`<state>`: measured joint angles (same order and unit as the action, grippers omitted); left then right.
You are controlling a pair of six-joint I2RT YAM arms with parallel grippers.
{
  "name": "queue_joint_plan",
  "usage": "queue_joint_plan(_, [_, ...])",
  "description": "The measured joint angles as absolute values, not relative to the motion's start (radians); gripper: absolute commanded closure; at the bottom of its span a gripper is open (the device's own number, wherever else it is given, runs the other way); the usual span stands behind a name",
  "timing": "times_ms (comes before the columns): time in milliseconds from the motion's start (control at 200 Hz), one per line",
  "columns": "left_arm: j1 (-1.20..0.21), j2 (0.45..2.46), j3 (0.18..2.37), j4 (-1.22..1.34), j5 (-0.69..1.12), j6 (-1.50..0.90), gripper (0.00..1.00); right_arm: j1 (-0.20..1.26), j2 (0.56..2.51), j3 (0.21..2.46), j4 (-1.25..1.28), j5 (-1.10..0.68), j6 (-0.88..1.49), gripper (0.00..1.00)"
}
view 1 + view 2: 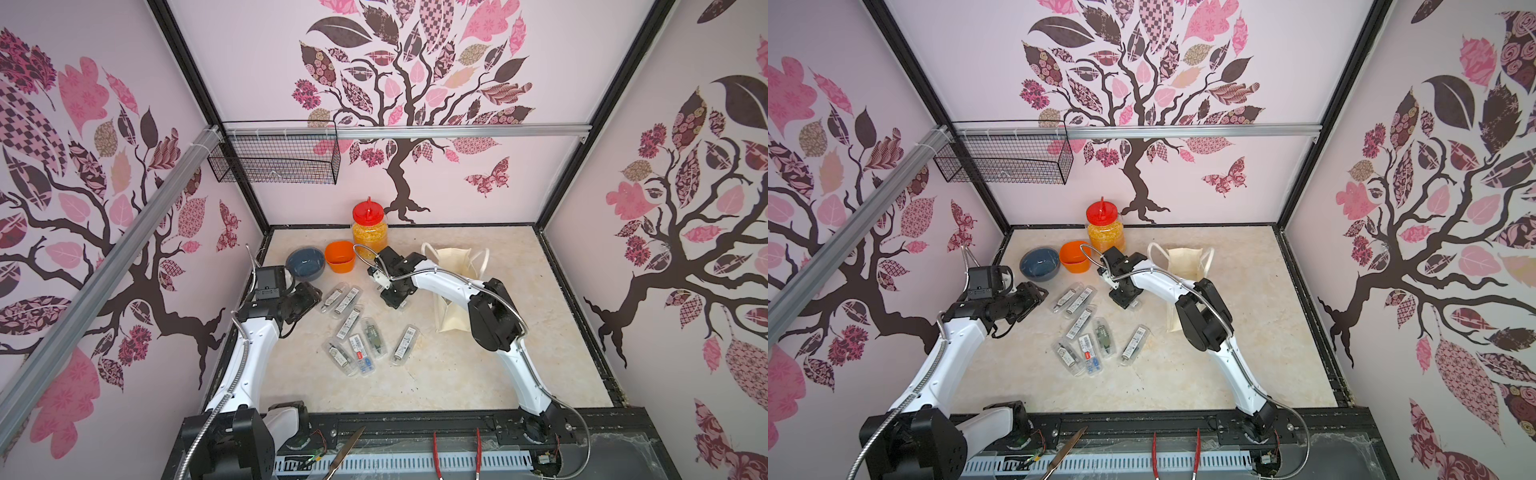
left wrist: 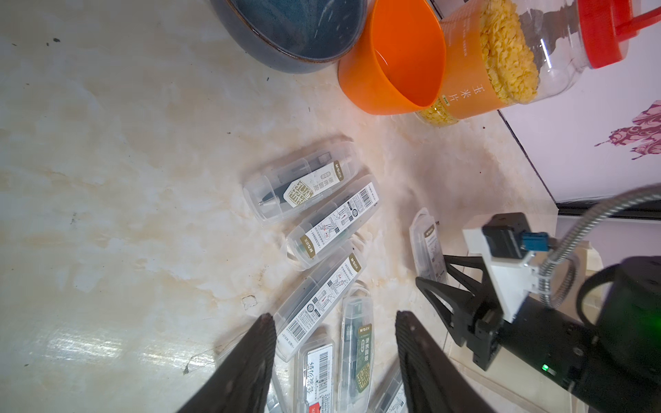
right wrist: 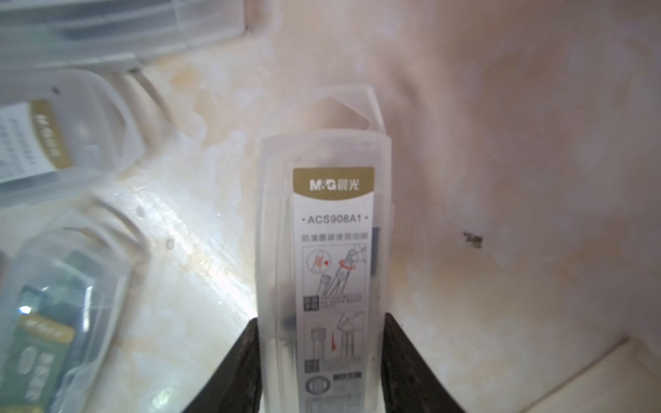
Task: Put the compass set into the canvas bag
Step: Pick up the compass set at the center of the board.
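**Eight compass sets, one each of most other things**

Compass sets (image 1: 348,301) in clear cases: eight for certain. One compass set (image 3: 332,250) sits clamped between the right fingers (image 3: 236,375). Seven lie loose on the counter (image 1: 457,374), between the right fingers and the left fingers (image 2: 250,361). Some of these cases overlap, so one more may be hidden.

- Canvas bag (image 1: 455,262): one, beside the right fingers.
- Orange cup (image 1: 340,257): one.
- Blue bowl (image 1: 305,262): one.
- Red-lidded jar (image 1: 370,232): one. The cup, bowl and jar all stand beyond both pairs of fingers.
- Wire basket (image 1: 274,156): one, well above the fingers.
- Red handles (image 1: 436,455): two, well to the near side of the fingers.
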<state>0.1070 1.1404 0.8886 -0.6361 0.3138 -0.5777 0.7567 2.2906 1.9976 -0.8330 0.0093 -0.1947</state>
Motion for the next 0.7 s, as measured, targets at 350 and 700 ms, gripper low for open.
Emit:
queue_joint_plan(350, [0.107,1.14,0.878,-0.623,0.338,-0.592,0.42,0.752,1.917,2.004,-0.77,-0.077,-0.129,0.53])
queue_joint_plan(700, [0.107,1.13,0.867,-0.607,0.369,-0.61,0.42,0.569,1.711,2.0,-0.694,-0.15,0.01,0.56])
